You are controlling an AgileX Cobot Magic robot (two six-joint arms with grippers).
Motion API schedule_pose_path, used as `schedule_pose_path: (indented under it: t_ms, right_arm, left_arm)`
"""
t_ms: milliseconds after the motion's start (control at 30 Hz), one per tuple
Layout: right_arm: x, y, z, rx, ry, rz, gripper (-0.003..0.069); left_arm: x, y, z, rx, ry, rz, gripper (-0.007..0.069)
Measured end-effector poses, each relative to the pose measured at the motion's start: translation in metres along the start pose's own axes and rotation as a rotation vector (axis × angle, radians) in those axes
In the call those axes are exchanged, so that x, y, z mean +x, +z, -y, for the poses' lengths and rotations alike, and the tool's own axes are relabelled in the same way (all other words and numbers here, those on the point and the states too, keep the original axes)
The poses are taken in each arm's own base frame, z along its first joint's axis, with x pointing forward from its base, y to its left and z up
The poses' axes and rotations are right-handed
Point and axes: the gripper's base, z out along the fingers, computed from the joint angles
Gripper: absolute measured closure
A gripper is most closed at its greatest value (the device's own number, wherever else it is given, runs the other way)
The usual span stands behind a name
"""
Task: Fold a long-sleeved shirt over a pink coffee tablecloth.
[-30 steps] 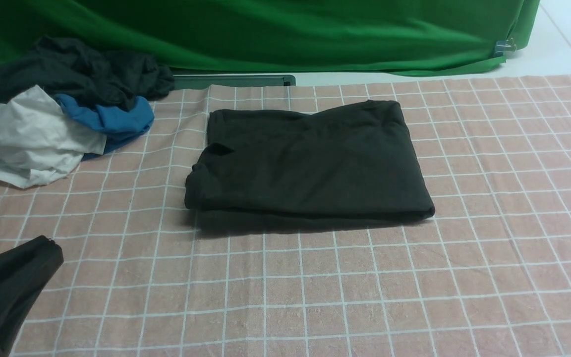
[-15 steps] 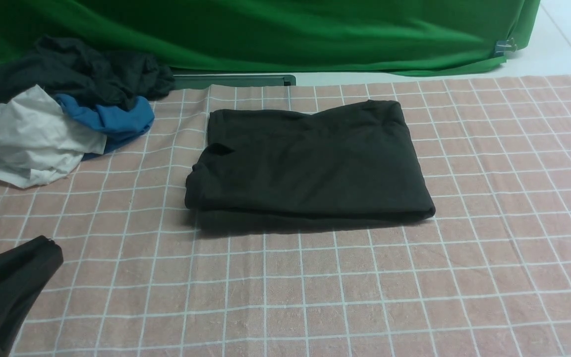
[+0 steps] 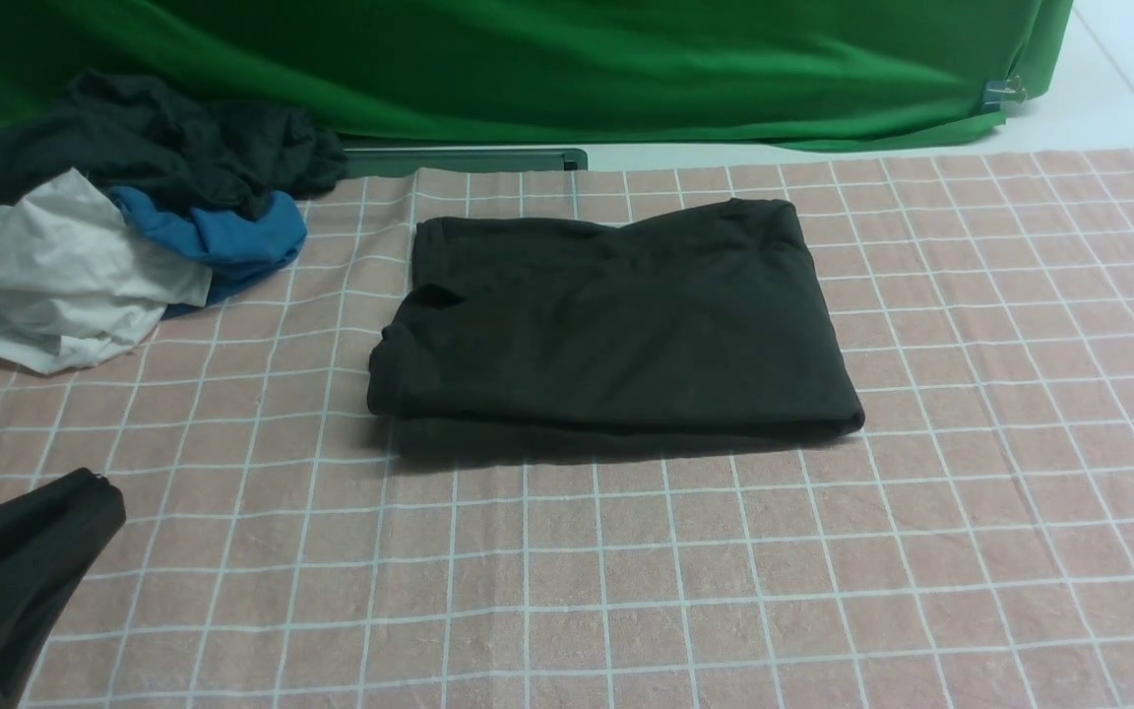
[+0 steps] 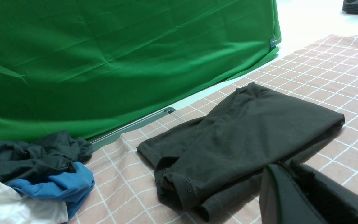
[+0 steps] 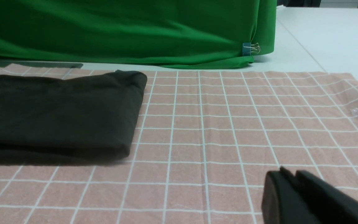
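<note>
From the front, the long-sleeved shirt (image 3: 611, 320) lies folded in a soft, limp rectangle mid pink coffee tablecloth (image 3: 685, 571). The left wrist view shows its layered cuff edge, likely the best hold, near the left gripper (image 4: 294, 183), apparently pressed together. The right gripper (image 5: 291, 189) also looks closed, well apart from the shirt.

Black long-sleeved shirt (image 3: 616, 320) folded into a flat rectangle, mid-far on the pink white-gridded tablecloth (image 3: 724, 571).
</note>
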Motion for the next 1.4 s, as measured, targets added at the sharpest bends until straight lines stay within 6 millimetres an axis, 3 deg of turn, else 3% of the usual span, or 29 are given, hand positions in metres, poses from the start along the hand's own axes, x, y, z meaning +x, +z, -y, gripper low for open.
schedule_pose_path:
  t_ms: [233,433,567,800,1100,1400]
  right_arm:
    - [0.000,0.000,0.000,0.000,0.000,0.000,0.0583]
    - [0.000,0.000,0.000,0.001,0.000,0.000,0.0571]
    - [0.000,0.000,0.000,0.001,0.000,0.000,0.0561]
    - [0.000,0.000,0.000,0.001,0.000,0.000,0.0543]
    - [0.000,0.000,0.000,0.001,0.000,0.000,0.0526]
    - [0.000,0.000,0.000,0.001,0.000,0.000,0.0514]
  left_arm:
    - [-0.001,0.000,-0.003,-0.032,0.044,0.020,0.0608]
    - [0.014,0.006,-0.006,-0.127,-0.047,0.073,0.0608]
    - [0.040,0.006,-0.007,-0.237,-0.185,0.063,0.0608]
    - [0.078,0.001,-0.002,-0.351,-0.241,0.035,0.0608]
    - [0.091,-0.002,0.003,-0.328,-0.262,-0.089,0.0608]
    - [0.092,-0.002,0.004,-0.323,-0.243,-0.102,0.0608]
